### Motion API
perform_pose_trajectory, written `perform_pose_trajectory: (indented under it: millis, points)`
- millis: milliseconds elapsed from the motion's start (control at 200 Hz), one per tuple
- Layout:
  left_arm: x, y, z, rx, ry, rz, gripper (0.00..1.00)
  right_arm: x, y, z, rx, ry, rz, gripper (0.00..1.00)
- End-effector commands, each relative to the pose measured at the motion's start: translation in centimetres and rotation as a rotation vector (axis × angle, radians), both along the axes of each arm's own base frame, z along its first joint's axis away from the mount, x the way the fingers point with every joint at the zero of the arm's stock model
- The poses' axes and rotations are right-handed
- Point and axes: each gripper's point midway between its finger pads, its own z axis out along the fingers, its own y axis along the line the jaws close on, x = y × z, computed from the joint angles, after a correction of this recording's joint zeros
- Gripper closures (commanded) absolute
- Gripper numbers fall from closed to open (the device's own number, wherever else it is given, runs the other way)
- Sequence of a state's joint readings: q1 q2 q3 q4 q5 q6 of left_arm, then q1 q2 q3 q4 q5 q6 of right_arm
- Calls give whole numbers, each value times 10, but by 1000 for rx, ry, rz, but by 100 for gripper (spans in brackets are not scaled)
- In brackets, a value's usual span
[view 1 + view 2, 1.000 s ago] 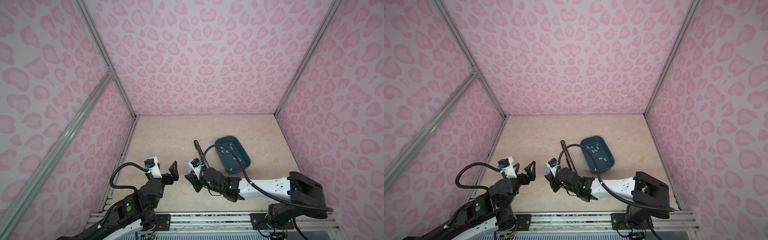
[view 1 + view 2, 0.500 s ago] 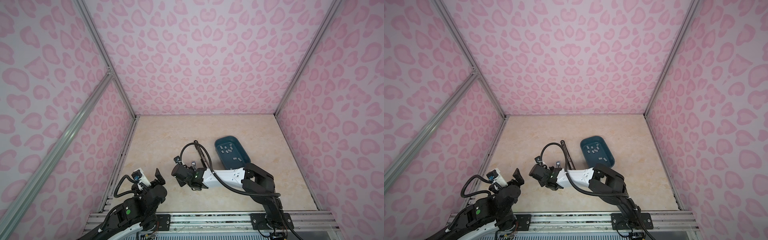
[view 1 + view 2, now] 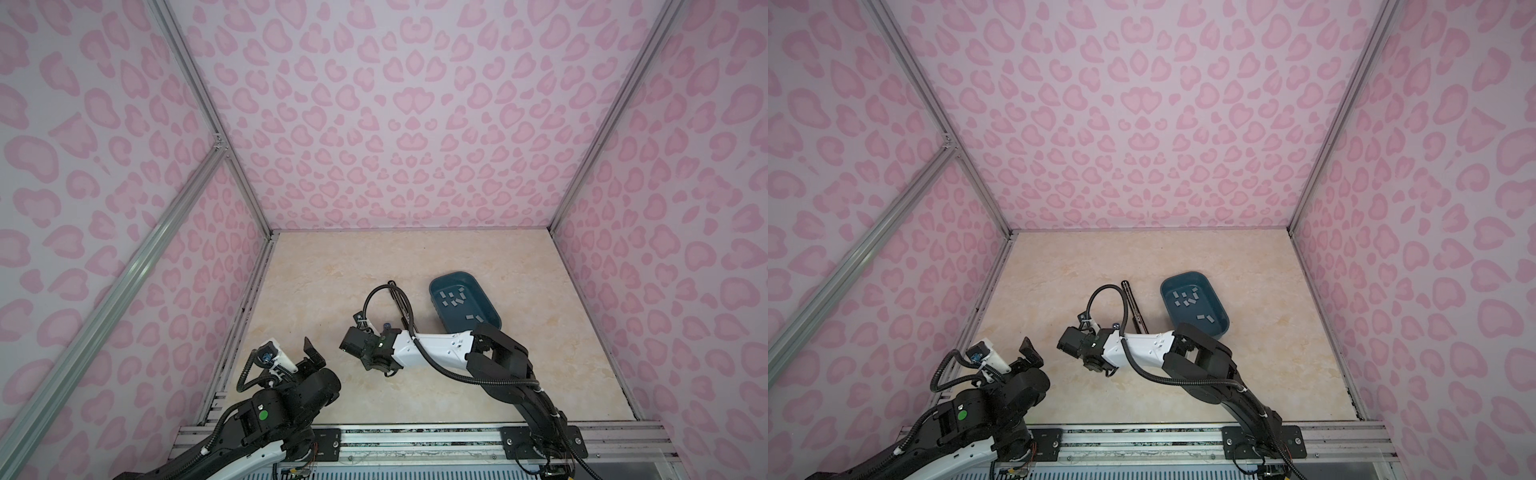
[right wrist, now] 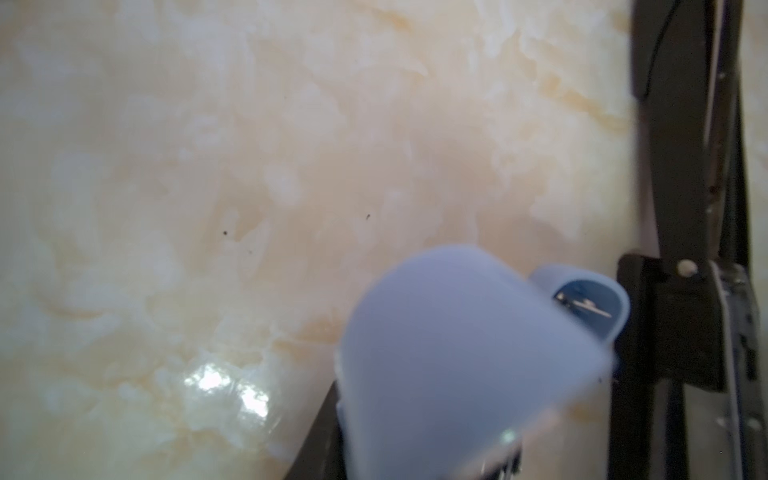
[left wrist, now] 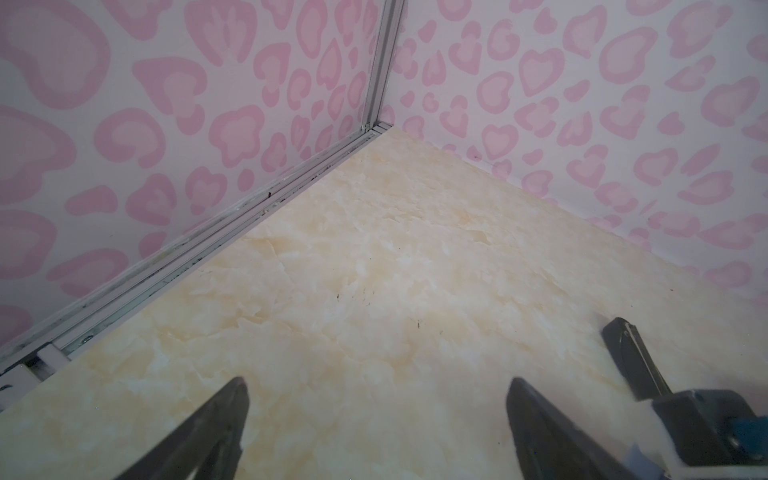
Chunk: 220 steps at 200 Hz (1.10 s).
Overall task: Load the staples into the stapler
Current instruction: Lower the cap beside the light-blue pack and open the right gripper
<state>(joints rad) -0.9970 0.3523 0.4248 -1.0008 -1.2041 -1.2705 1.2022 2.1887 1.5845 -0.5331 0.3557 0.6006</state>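
A small light-blue stapler fills the right wrist view, blurred and very close. My right gripper is shut on it, and one dark finger shows beside it. Metal shows in the stapler's open end. In both top views the right wrist hangs over the middle of the table and hides the stapler. The staples lie as grey strips in a teal tray. My left gripper is open and empty at the near left.
A long black hinged tool with a metal rail lies between the right wrist and the tray. Pink patterned walls close the table on three sides. The right arm's end shows at the edge of the left wrist view.
The right arm has folded in and carried its gripper a little to the left. The left arm has drawn back toward the near-left corner. Both grippers kept their states.
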Motion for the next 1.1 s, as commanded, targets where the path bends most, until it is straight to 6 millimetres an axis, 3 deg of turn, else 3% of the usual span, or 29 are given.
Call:
perform_pose_trajectory:
  millis: [0,395,710,975,1095]
  points:
    - [-3,6,0,-9,-23,16,3,-4,-5,-10,-7,12,-20,74]
    - [-3,7,-2,-29,-37,7,3,-6,-3,-5,36,8,-29,52]
    - [-3,7,-2,-35,-38,6,3,-14,2,-3,55,-6,-27,51]
    - [-3,6,-3,-36,-36,3,3,-10,0,26,77,-68,-29,47]
    - [-3,6,-3,-40,-37,3,3,-10,1,18,66,-61,-25,46]
